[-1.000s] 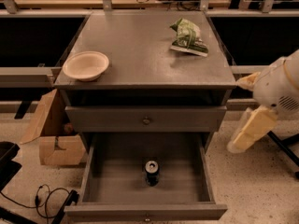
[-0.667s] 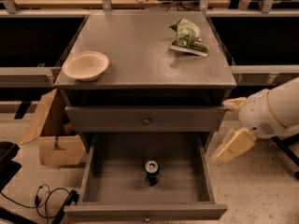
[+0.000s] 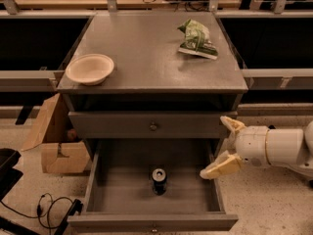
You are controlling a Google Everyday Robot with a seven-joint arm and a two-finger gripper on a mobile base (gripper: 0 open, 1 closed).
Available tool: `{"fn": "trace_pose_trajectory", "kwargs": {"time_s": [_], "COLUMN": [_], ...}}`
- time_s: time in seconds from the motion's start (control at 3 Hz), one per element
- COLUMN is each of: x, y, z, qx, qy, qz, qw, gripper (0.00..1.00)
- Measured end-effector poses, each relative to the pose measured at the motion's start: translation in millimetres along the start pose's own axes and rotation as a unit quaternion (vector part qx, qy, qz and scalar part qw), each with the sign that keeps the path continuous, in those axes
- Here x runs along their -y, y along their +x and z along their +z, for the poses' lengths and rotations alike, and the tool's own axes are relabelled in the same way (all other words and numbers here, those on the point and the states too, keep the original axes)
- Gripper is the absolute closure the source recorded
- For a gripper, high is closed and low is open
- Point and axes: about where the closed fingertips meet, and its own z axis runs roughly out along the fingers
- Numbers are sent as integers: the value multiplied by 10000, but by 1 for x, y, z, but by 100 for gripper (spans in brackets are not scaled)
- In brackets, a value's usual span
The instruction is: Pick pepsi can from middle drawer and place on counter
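One dark blue metal can (image 3: 159, 180), one round cream bowl (image 3: 90, 68), one green-white crinkled bag (image 3: 197, 39), one brown cardboard box (image 3: 55, 148), one open grey drawer (image 3: 122, 187), one shut grey drawer (image 3: 122, 126), and one cream claw (image 3: 214, 147), spread wide, at the open drawer's right wall.

Your claw (image 3: 224, 146) sits below the counter's (image 3: 146, 58) front right corner, fingers spread at the middle drawer's (image 3: 122, 199) right wall. Its arm (image 3: 286, 148) runs out of the view's right edge. You see the pepsi can (image 3: 159, 180) mostly from above, so its label is too dark and small to read. The drawer's front panel is cut by the bottom edge. The recess under the counter's front edge lies in shadow. A black object (image 3: 7, 168) at lower left is cut off and unidentifiable.
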Motion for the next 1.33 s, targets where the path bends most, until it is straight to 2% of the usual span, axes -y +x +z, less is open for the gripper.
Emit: {"fn": "trace_pose_trajectory", "kwargs": {"time_s": [0.33,0.67,1.0,1.33], "x": [-1,-3,-20,-25], "y": [-2,5,35,58], "z": [0,15,63,115], "qx": [-49,82,482,1007], "qy": [-36,-67,-129,12], "qz": [-126,-131,-145,-378], "qw": [9999,9999,9986,9942], "gripper": [0,0,0,0]}}
